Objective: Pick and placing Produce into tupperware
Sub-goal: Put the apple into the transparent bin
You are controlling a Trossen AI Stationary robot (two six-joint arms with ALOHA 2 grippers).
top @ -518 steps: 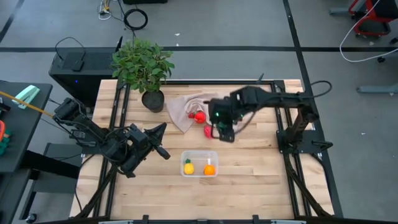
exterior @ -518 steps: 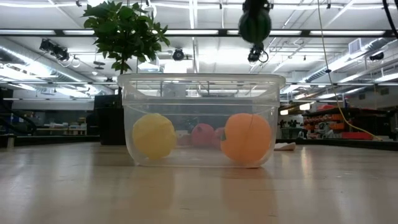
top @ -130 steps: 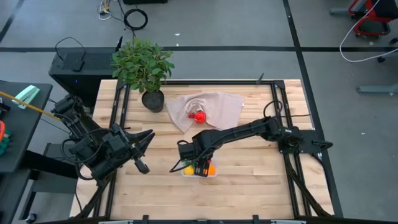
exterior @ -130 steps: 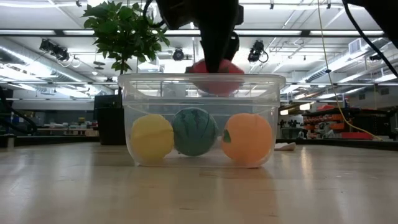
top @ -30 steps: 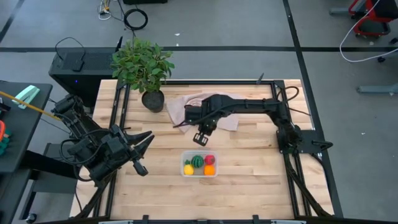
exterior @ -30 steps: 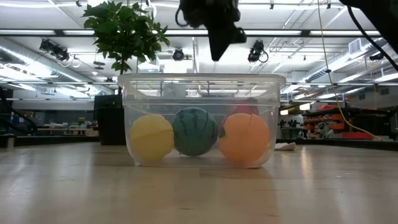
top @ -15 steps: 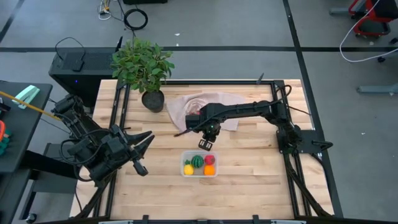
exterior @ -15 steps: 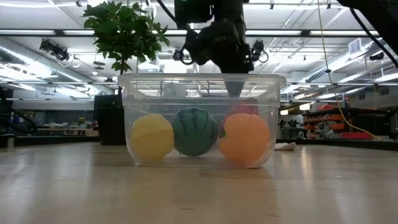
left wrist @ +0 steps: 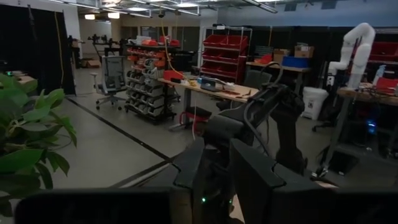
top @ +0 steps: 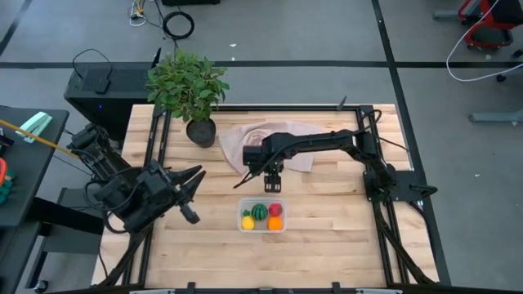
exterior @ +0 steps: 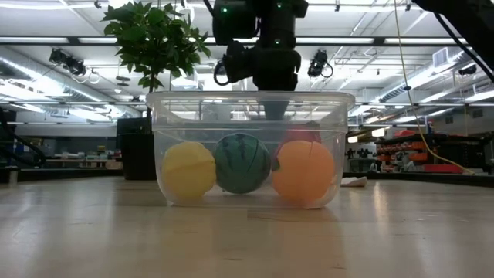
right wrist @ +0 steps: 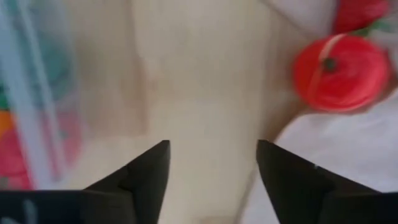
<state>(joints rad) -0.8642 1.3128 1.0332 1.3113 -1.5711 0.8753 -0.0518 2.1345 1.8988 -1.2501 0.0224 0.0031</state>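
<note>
We see the right gripper (top: pixel 271 186) hanging open and empty between the tupperware (top: pixel 262 228) and the cloth (top: pixel 301 139); the left gripper's (top: pixel 189 215) fingers are part open and empty.

Bare wood all around tupperware (top: pixel 261 216) except behind it: right gripper (top: pixel 272 186) hangs there, beige cloth (top: pixel 270 145) beyond. Potted plant (top: pixel 188 90) stands behind-left, well apart.

The dark six-joint right arm reaches from its base at three o'clock toward the table's centre, its wrist bent downward; the right two-finger gripper (top: pixel 272 186) hangs there, its dark fingers (right wrist: pixel 144 171) spread apart with nothing between them. The dark left arm waits at about eight o'clock, its left two-finger gripper (top: pixel 190 194) pointing toward three o'clock.
</note>
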